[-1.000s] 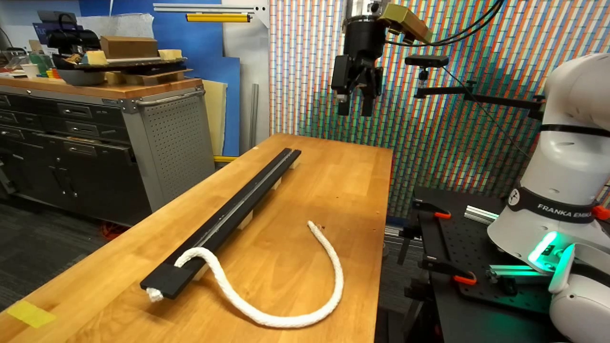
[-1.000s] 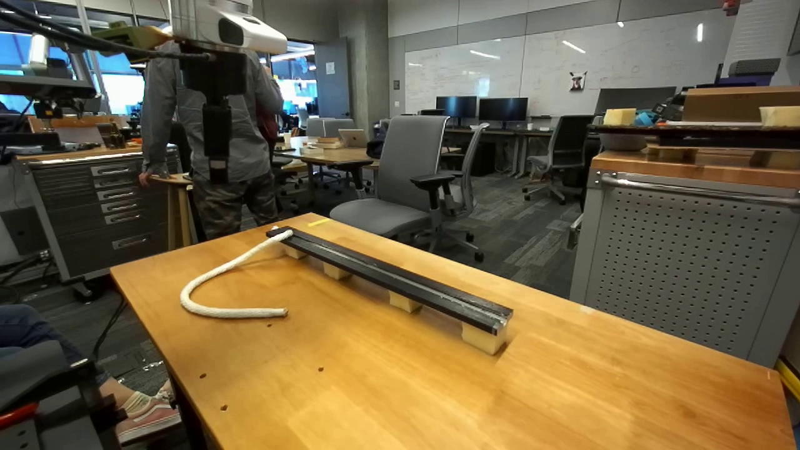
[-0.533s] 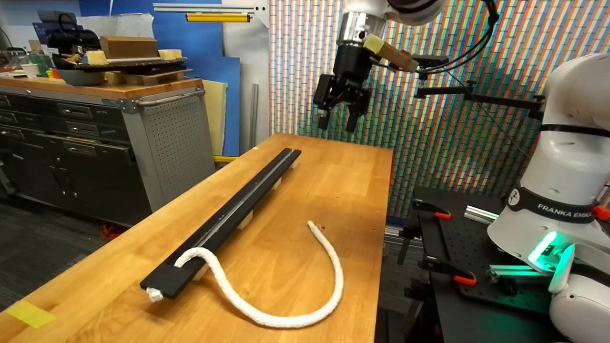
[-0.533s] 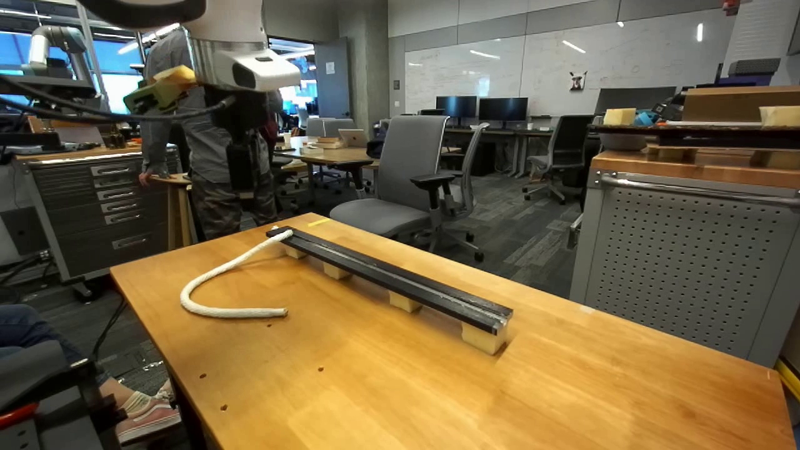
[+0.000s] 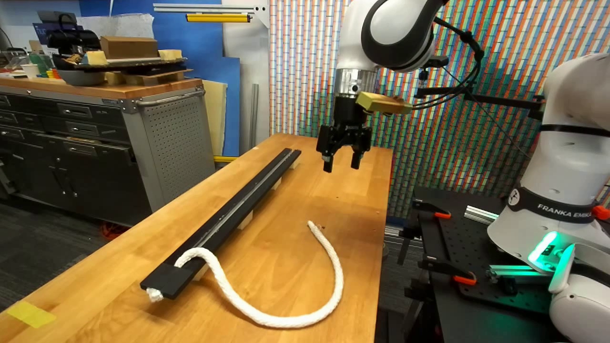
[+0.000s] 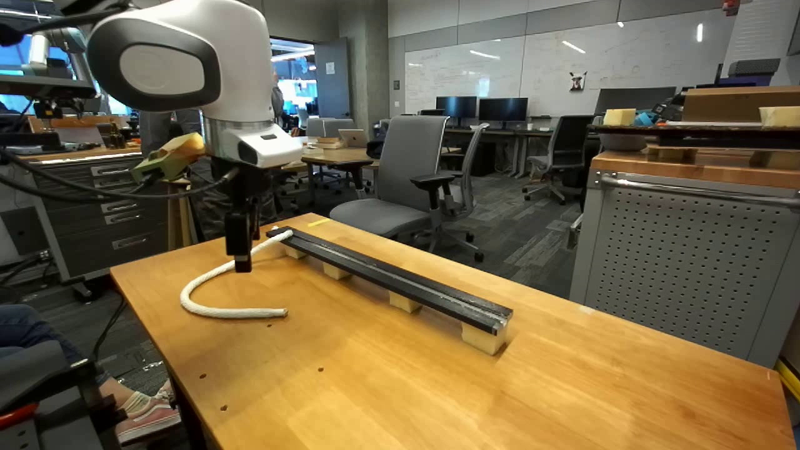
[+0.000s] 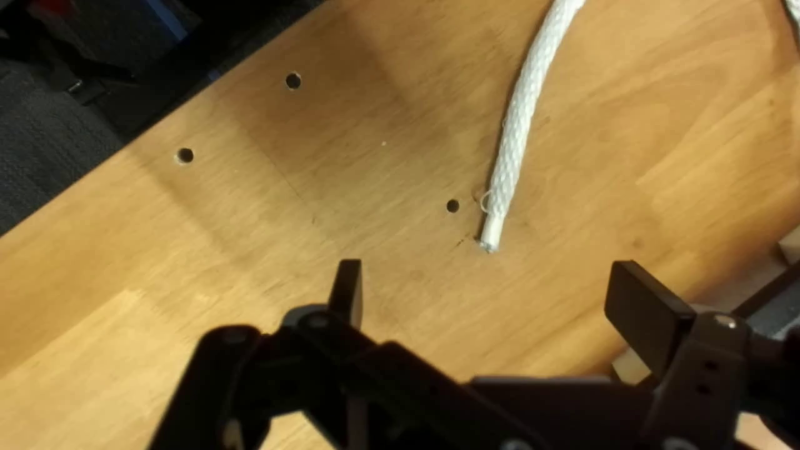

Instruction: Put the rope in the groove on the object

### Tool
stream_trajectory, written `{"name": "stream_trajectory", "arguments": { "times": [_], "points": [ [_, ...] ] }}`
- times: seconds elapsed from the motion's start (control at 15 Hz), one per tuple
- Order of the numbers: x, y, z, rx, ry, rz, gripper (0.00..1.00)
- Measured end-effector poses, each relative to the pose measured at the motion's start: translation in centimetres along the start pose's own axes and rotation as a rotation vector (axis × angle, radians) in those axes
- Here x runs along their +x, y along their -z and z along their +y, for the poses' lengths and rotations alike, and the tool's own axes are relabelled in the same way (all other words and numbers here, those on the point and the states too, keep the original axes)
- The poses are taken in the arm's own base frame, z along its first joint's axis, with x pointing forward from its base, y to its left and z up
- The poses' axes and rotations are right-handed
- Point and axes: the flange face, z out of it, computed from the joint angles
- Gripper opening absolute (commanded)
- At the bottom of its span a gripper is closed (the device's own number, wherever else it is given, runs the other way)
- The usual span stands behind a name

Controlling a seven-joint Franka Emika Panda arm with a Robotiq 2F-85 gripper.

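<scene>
The white rope (image 5: 286,321) lies in a curve on the table, in both exterior views (image 6: 237,312). One end passes through the near end of the black bar (image 5: 167,280), its tip sticking out. The other end lies loose on the table. The groove (image 5: 228,214) runs along the bar's top, with no rope along most of its length. The bar also shows in an exterior view (image 6: 375,275). My gripper (image 5: 341,167) is open and empty above the table, fingers down, also seen in an exterior view (image 6: 242,265). In the wrist view, the rope's loose end (image 7: 519,119) lies ahead of the open fingertips (image 7: 487,265).
Small wooden blocks (image 6: 406,302) hold the bar off the wooden table (image 6: 562,387). The table has several small holes. A metal cabinet (image 6: 687,269) and grey chairs (image 6: 412,169) stand beyond the table. A cable hangs beside the arm.
My gripper has come down from high up to lower above the table, staying open. The rope and the bar have not moved. The person in the background is now mostly hidden behind the arm.
</scene>
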Motion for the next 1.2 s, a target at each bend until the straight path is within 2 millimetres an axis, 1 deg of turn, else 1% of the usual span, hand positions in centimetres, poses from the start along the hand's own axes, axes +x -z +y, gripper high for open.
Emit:
{"name": "stream_trajectory", "arguments": {
  "times": [0.33, 0.53, 0.73, 0.93, 1.2],
  "points": [
    [-1.6, -3.6, -1.9, -0.026, 0.026, -0.062, 1.00],
    [-1.6, -5.4, -3.0, -0.028, 0.027, -0.061, 1.00],
    [-0.6, -6.9, -4.1, -0.008, 0.003, -0.048, 1.00],
    [0.8, -8.3, -5.2, 0.011, -0.012, -0.021, 1.00],
    [2.7, -10.5, -6.2, 0.020, -0.022, 0.013, 1.00]
  ]
}}
